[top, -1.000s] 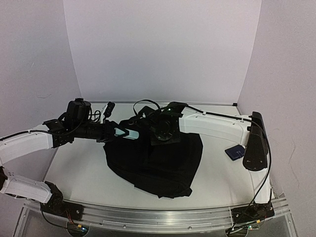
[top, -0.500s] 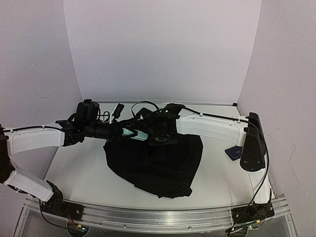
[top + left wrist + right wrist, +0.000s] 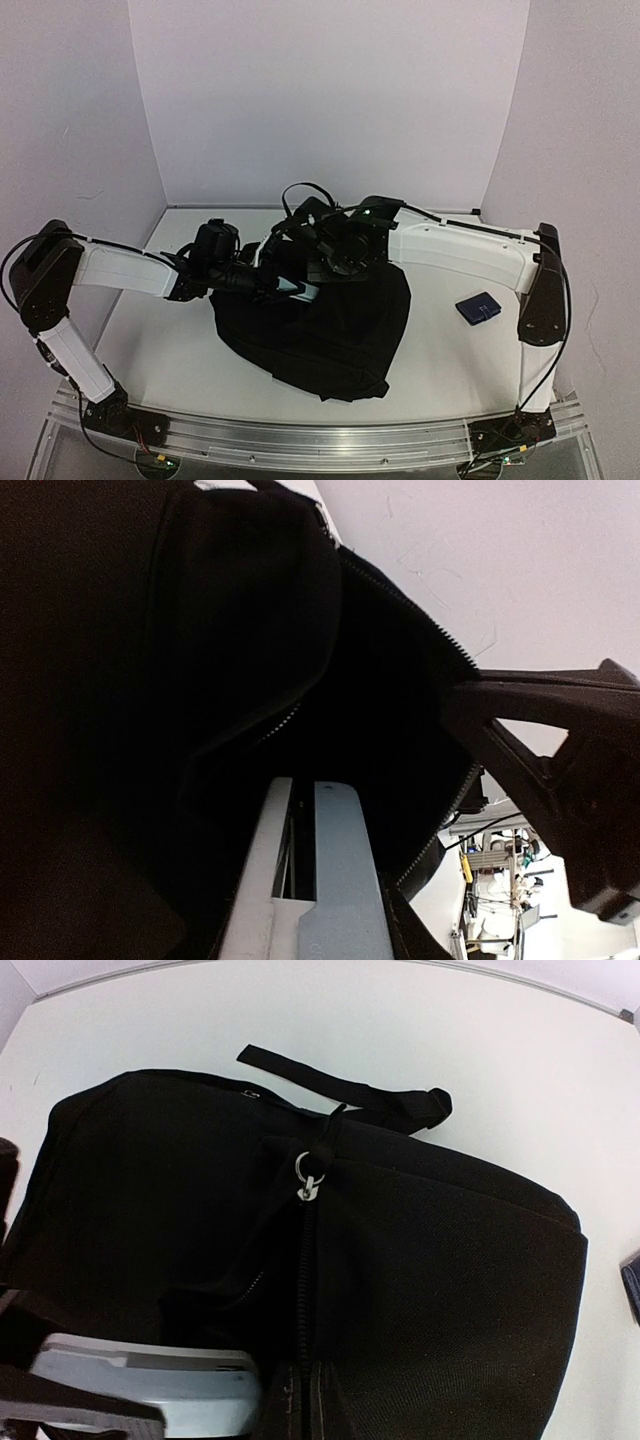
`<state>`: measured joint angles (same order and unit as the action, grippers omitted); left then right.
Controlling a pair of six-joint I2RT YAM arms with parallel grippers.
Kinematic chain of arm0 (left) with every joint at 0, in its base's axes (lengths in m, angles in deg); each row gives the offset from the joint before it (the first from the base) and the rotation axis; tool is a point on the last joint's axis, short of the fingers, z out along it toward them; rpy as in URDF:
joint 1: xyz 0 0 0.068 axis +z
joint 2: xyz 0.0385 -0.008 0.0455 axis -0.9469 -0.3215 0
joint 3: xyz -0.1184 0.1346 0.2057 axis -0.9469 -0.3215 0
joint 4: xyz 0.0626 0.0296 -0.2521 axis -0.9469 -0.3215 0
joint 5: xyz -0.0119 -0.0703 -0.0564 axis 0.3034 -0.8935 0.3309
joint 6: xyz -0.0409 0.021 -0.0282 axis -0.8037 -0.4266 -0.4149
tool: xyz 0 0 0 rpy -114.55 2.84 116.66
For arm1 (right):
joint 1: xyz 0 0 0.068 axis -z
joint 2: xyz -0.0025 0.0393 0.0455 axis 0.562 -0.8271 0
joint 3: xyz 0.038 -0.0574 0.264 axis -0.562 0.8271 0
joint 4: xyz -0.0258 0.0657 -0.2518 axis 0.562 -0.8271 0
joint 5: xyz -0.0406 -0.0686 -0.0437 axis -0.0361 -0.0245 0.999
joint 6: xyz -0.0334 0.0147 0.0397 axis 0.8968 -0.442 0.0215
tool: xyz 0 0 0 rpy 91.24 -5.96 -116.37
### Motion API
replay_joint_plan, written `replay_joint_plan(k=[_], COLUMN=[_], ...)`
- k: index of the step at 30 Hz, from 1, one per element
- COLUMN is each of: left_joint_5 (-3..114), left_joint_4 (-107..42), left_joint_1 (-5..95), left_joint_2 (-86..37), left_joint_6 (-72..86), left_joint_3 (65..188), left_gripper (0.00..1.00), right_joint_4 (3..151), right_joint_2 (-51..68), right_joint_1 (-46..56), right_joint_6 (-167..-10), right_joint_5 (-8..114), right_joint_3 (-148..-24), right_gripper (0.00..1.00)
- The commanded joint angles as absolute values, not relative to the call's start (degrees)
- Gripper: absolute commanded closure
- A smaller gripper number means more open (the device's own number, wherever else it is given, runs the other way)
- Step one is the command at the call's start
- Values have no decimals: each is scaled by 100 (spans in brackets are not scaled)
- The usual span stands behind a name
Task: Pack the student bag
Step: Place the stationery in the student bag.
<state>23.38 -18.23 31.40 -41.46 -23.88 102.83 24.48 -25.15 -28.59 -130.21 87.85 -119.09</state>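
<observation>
The student bag [image 3: 330, 335], a large black backpack, lies in the middle of the table with its zipper open toward the back. My left gripper [image 3: 290, 287] is shut on a pale blue and white stapler and has its tip inside the dark mouth of the bag [image 3: 250, 640]. One black finger [image 3: 545, 725] shows at the right. My right gripper [image 3: 312, 1405] is shut on the bag's fabric [image 3: 450, 1260] along the zipper line, below the metal zipper pull [image 3: 308, 1182]. The stapler [image 3: 150, 1385] shows beside it at the lower left.
A small dark blue pouch [image 3: 477, 307] lies on the white table [image 3: 160, 340] to the right of the bag. The bag's top strap [image 3: 340, 1090] rests on the table behind it. White walls close in the back and both sides.
The left arm has reached right and forward, carrying the pale blue stapler into the bag's mouth. The right gripper has closed on the zipper edge and risen slightly.
</observation>
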Motion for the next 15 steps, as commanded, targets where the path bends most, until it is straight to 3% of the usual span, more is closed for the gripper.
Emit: replay_joint_plan(k=[1, 4, 7, 12, 15], left_joint_5=[2262, 2301, 2433, 3195, 3510], left_joint_4=[-1207, -955, -920, -1889, -2324], left_joint_1=[2736, 2488, 2406, 2405, 2405], left_joint_2=[-4613, -4985, -5163, -4803, -4415], left_joint_6=[-2385, -2373, -2388, -1890, -1676], left_joint_3=[10846, 11081, 11171, 11151, 11037], left_gripper=[94, 90, 78, 44, 30], right_joint_4=[2743, 2749, 2753, 2762, 2762], right_joint_2=[-2171, -2152, -2083, -1932, -1882], right_joint_1=[-2847, -2847, -2846, -2845, -2847], right_joint_6=[-12955, -12940, -12962, -12992, -12960], right_joint_5=[8875, 8872, 8916, 8985, 8974], right_joint_3=[-11822, -11784, -11730, -11592, -11534], right_gripper=[100, 100, 100, 100, 100])
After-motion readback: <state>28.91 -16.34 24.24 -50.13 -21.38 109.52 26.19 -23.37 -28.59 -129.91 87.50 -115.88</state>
